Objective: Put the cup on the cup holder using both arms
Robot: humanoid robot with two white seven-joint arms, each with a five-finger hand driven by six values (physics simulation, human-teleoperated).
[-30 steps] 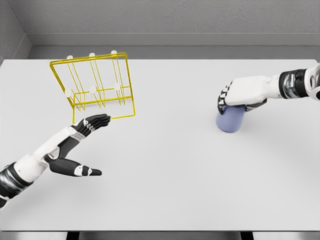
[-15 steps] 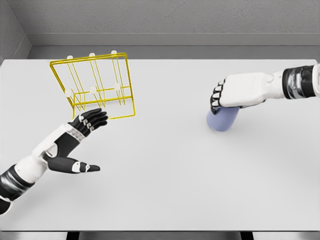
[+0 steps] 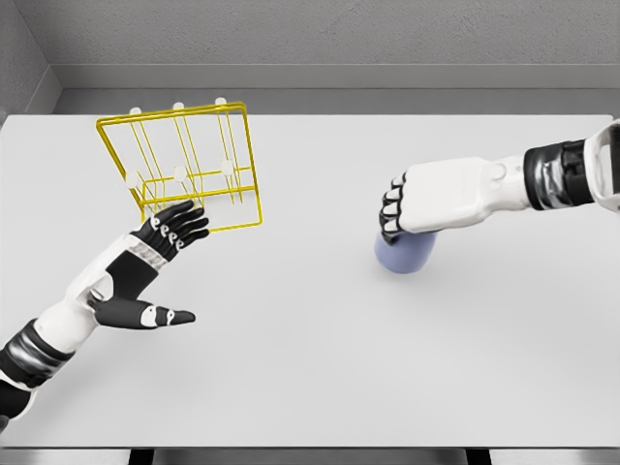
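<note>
A pale blue cup (image 3: 403, 252) hangs just above the table right of centre, tilted, with my right hand (image 3: 426, 199) shut on its upper part from above. The yellow wire cup holder (image 3: 184, 165) with white-tipped pegs stands at the back left of the table. My left hand (image 3: 160, 257) is open, fingers spread, its fingertips (image 3: 184, 223) at the holder's front edge; whether they touch the wire I cannot tell. The cup is well to the right of the holder.
The white table (image 3: 310, 368) spreads across the view, its front edge at the bottom. A grey wall runs along the back and the left corner.
My right hand has carried the cup leftward, toward the table's middle, and lifted it slightly. My left hand has drifted a little up toward the holder's front edge.
</note>
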